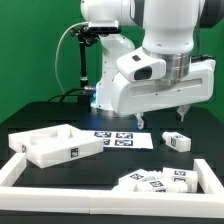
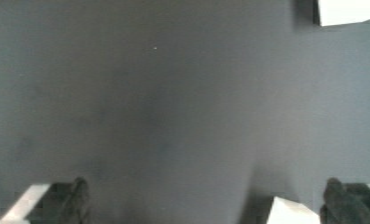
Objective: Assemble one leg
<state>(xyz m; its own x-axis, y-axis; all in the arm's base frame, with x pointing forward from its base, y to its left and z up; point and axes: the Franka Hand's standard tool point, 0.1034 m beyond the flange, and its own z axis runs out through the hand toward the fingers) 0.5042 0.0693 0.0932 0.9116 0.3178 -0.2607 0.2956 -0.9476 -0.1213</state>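
Plainly, the gripper (image 1: 168,116) hangs empty above the dark surface (image 1: 205,152). Its fingers (image 2: 57,200) are spread wide with nothing between them. The wrist view shows only bare surface beneath, plus two white corners (image 2: 351,10) that I cannot identify.

Most loose legs (image 1: 160,180) lie in a huddle of tagged white pieces at the front, toward the exterior view's right, nearer the camera than the gripper. A large walled white part (image 1: 55,145) sits well apart at the exterior view's left, and the marker board (image 1: 120,138) lies between it and a small tagged leg (image 1: 177,141) close under the gripper. A white rail (image 1: 14,170) edges the front.

The step in hand looks like going for one leg. The pieces are touching one another, so the lone leg close under the gripper is the best choice. Line the fingers across its narrow sides before descending, and come straight down so neither tip lands on it. Keep the fingers fully apart until they straddle the leg, then close near its middle so it lifts level.
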